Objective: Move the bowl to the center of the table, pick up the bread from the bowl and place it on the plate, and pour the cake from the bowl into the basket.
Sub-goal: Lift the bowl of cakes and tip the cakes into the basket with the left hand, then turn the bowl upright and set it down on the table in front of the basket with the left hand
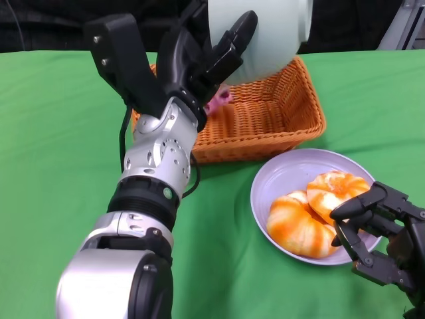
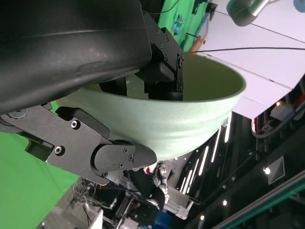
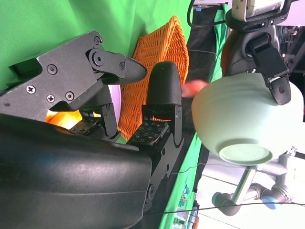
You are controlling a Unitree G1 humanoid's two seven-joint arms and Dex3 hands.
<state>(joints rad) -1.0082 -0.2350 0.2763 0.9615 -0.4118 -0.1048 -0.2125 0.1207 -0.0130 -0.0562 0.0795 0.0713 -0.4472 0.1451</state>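
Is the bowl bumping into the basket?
Apart. The head view shows the bowl tipped up in the left robot hand, and the right wrist view shows it hanging clear of the basket.

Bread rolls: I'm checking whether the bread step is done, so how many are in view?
2. Both bread rolls lie on the plate, touching: one nearer the robot, one behind it, partly hidden by the right hand.

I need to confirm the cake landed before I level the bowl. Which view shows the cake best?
The head view: a bit of the pink cake shows falling toward the basket, mostly hidden behind the left hand that holds the tipped bowl. The right wrist view shows only a pink blur beside the bowl. The left wrist view shows none.
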